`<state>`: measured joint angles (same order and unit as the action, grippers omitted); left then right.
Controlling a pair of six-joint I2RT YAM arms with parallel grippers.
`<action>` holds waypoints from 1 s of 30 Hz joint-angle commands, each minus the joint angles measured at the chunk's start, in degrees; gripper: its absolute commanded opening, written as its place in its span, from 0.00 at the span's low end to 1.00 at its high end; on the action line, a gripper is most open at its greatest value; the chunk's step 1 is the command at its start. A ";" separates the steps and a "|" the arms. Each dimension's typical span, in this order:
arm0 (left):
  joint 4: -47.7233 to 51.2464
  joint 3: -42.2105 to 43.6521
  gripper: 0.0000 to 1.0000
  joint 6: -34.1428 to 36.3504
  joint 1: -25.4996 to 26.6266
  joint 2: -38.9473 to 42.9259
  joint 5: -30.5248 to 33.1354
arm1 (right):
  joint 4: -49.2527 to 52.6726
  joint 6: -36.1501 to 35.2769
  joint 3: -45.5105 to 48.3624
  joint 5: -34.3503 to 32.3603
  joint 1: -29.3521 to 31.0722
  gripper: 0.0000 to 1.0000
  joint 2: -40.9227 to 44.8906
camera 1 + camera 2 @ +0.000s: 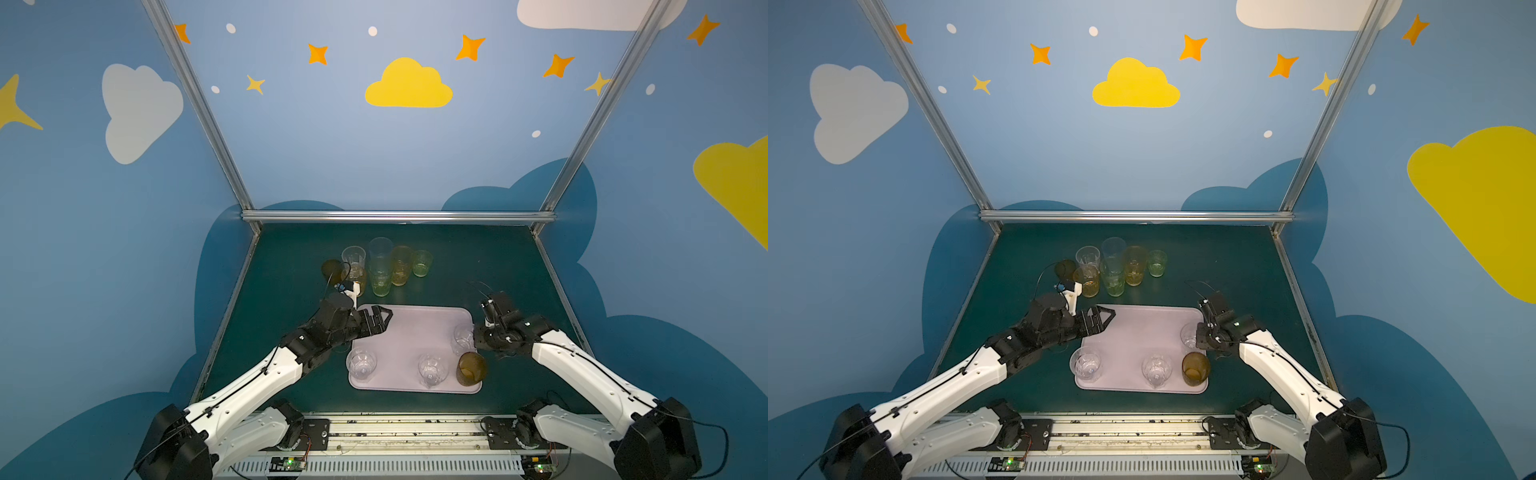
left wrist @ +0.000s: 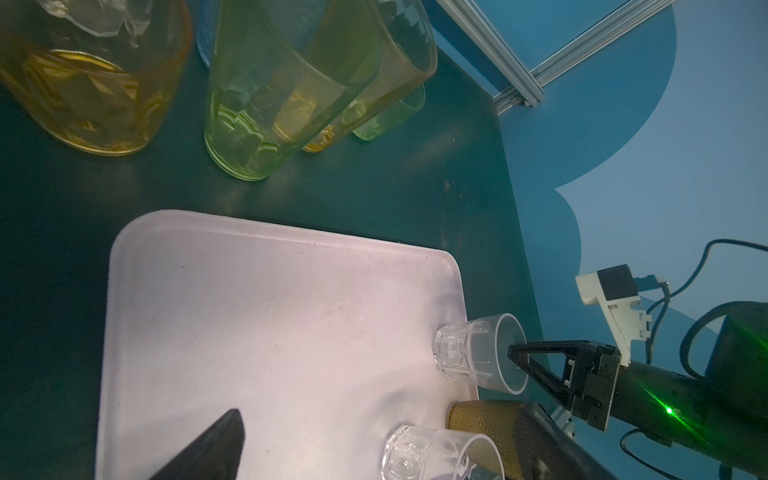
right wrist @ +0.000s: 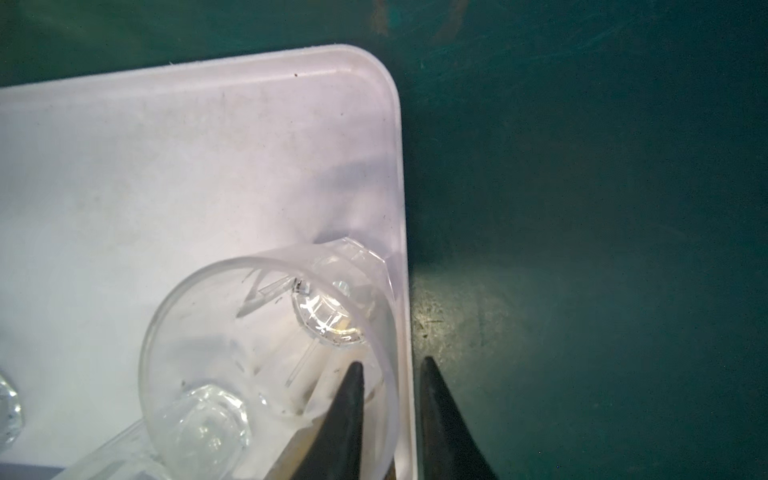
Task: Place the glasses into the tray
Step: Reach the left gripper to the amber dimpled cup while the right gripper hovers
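Note:
The pale pink tray point(image 1: 407, 332) point(image 1: 1138, 328) lies mid-table. In it stand three clear glasses point(image 1: 362, 365) point(image 1: 433, 370) point(image 1: 463, 338) and a brown one point(image 1: 471, 369). Several more glasses point(image 1: 381, 270), clear, amber, green, brown and pale blue, are clustered on the mat behind it. My right gripper point(image 3: 392, 363) point(image 1: 473, 338) is open a little. Its fingers straddle the wall of the clear glass point(image 3: 266, 332) by the tray's right rim, one inside, one outside, neither pressing it. My left gripper point(image 1: 380, 320) point(image 2: 380, 409) hangs wide open and empty over the tray's far left corner.
Dark green mat point(image 1: 478, 266) covers the table. An aluminium rail point(image 1: 399, 216) and blue walls close it in at the back and sides. The tall green glass point(image 2: 266, 124) and an amber glass point(image 2: 95, 91) stand just beyond the tray's far edge.

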<state>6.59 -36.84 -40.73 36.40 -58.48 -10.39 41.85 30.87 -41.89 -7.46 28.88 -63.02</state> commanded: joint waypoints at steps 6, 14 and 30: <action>0.40 0.45 1.00 1.00 0.05 1.87 3.05 | -1.60 1.77 -0.32 1.79 0.30 0.55 1.46; 2.40 -2.95 1.00 3.31 -1.25 0.41 7.13 | -4.58 2.40 -2.89 1.78 0.27 0.78 0.90; 19.84 -21.78 1.00 5.94 -15.30 -12.50 14.87 | -15.50 -0.93 -4.96 12.16 -0.70 0.86 1.69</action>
<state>22.26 -56.42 -36.40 23.38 -70.35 1.69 31.03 31.03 -45.95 -0.54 28.45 -62.39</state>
